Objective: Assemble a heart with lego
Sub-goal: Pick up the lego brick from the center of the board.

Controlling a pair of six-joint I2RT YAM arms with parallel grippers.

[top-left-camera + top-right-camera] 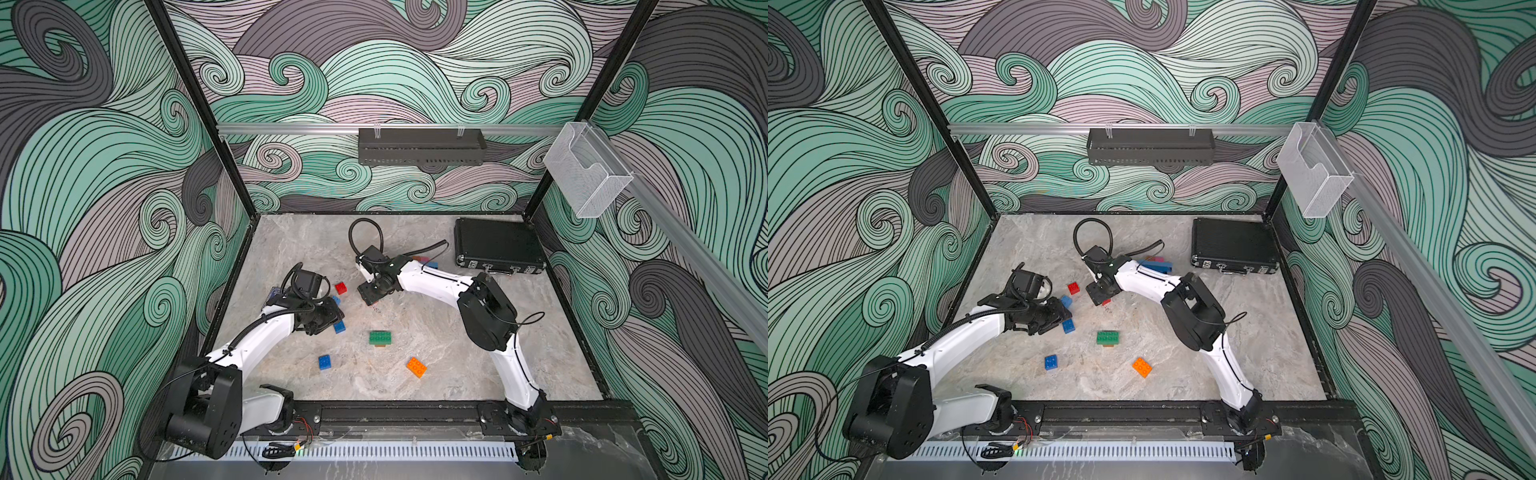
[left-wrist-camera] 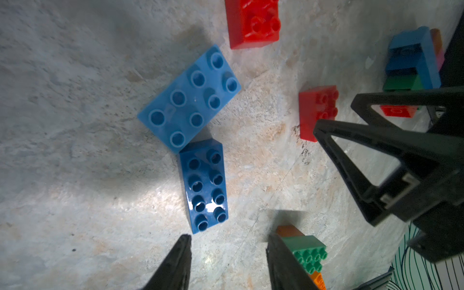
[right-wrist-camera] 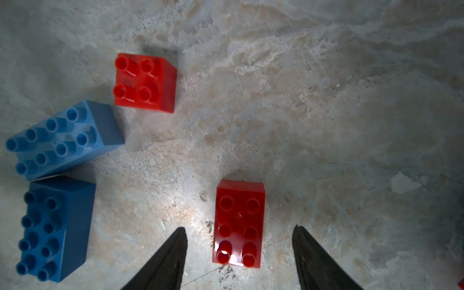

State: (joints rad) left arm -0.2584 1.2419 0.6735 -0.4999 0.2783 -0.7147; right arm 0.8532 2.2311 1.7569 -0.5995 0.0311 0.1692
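While the right arm (image 1: 432,278) and left arm (image 1: 262,336) bend inward over the bench (image 1: 457,374), the right end effector (image 3: 239,227) points down, jaws parted astride a red oblong lego brick (image 3: 239,200) without touching it; the left end effector (image 2: 228,236), open and empty, faces a dark blue brick (image 2: 204,185).

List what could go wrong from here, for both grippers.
1. In the right wrist view, only the near end of the red oblong brick lies between the open jaws of the right gripper. A shallow pinch may let it pivot or slip.
2. The dark blue brick sits off-centre before the left gripper and touches the light blue brick. One jaw may land on it or shove both.
3. The two grippers work close together and could collide.
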